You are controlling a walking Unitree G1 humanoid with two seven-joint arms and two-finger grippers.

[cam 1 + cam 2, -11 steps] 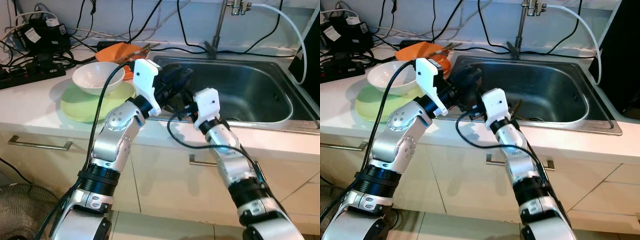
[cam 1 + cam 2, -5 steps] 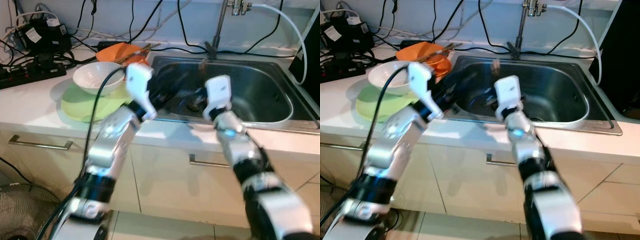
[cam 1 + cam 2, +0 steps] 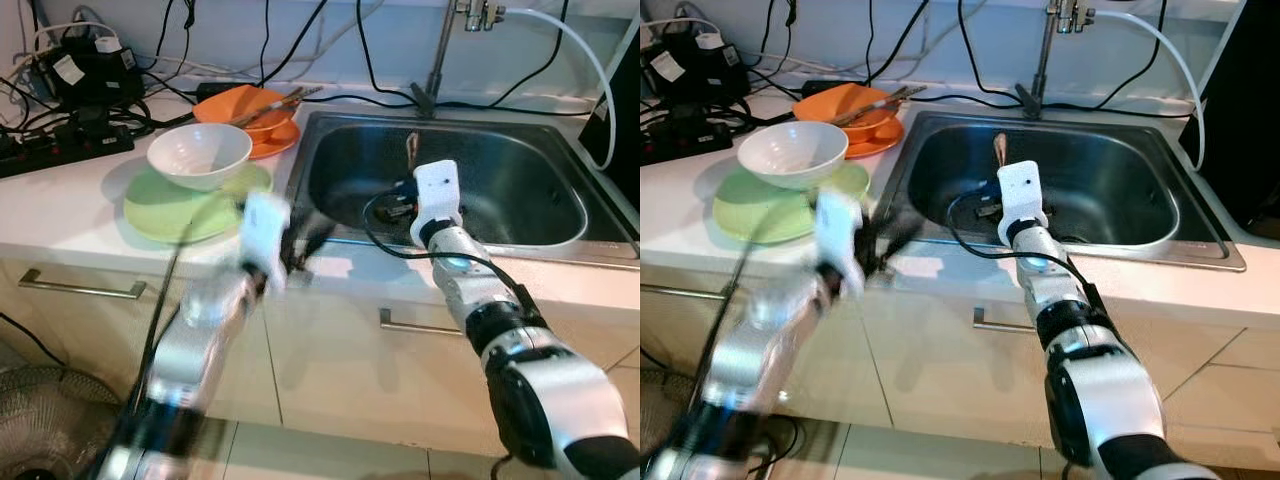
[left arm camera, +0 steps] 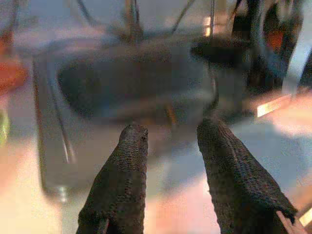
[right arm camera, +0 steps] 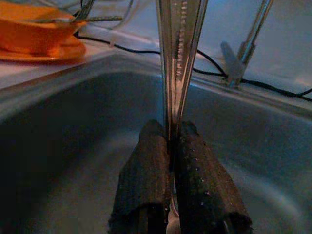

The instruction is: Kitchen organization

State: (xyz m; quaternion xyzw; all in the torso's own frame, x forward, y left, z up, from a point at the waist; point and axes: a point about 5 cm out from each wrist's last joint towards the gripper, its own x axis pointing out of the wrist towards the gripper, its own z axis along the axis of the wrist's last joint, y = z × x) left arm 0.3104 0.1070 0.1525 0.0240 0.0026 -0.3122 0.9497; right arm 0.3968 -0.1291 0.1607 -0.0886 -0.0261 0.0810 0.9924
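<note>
Since a second ago both my arms have left their huddle at the sink's front left corner: my left gripper (image 4: 168, 141) has dropped back over the counter's front edge, and my right gripper (image 5: 168, 141) has gone out over the basin with a piece of metal cutlery (image 5: 179, 53) in it. My right fingers are pressed together on its ridged handle, which stands upright between them. Which end points up I cannot tell: the right wrist view cuts it off, and the head views show just a small brownish sliver (image 3: 410, 150) above my white wrist housing. My left fingers (image 4: 124, 185) stand apart with nothing between them, and that arm is badly smeared in the head views.

Beneath my right gripper the steel sink (image 3: 560, 235) lies open, with the faucet (image 3: 437, 60) rising behind its back rim. Something dark lies on the sink floor near my wrist, too hidden to name. On the counter to my left a white bowl (image 3: 198, 155) sits on a green plate (image 3: 150, 210), and behind them an orange dish (image 3: 255, 108) holds utensils. Black cables (image 3: 90, 115) crowd the back corner.
</note>
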